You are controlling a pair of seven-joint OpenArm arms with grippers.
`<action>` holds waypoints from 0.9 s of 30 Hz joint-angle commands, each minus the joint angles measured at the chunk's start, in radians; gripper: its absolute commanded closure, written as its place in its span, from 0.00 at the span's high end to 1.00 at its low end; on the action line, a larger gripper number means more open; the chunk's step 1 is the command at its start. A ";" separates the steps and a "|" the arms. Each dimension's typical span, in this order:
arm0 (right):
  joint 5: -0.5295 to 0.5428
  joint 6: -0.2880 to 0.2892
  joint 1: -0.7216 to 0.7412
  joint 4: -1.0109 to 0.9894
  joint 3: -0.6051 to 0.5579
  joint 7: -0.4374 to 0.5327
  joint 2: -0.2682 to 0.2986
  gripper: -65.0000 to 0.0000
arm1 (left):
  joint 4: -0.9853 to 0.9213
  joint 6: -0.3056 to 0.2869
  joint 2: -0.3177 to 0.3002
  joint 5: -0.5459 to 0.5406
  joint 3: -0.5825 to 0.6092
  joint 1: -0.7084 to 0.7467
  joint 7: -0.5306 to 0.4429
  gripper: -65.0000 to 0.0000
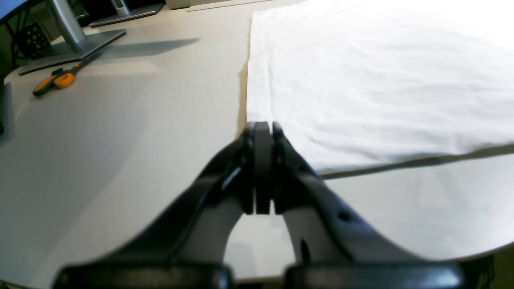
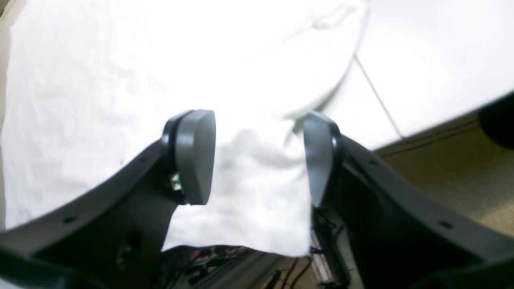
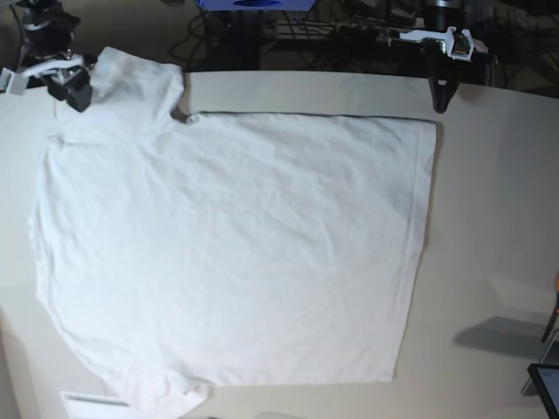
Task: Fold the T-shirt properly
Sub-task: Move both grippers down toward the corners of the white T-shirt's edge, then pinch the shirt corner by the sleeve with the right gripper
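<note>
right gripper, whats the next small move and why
Probably lower the right gripper to the sleeve: its jaws stand apart above the T-shirt cloth without pinching it, and the shirt lies spread flat. The left gripper, jaws shut, sits at the hem corner.

base: overhead, far | wrists: low, close | shared: T-shirt (image 3: 236, 253)

The white T-shirt (image 3: 236, 244) lies spread flat on the table, sleeve hanging over the table's edge at the far corner.
</note>
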 commanded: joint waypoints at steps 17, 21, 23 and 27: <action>0.008 0.109 0.106 -0.106 0.134 -0.163 0.008 0.51 | 0.009 0.004 -0.003 -0.006 -0.119 0.016 -0.022 0.00; 0.008 0.115 0.102 -0.134 0.128 -0.170 0.008 0.51 | 0.007 0.004 -0.002 -0.007 -0.115 0.016 -0.022 0.00; 0.008 0.115 0.102 -0.134 0.128 -0.183 0.006 0.51 | 0.006 0.004 -0.002 -0.007 -0.113 0.016 -0.022 0.00; 0.008 0.115 0.100 -0.128 0.127 -0.192 0.003 0.51 | 0.006 0.004 -0.002 -0.007 -0.113 0.016 -0.021 0.00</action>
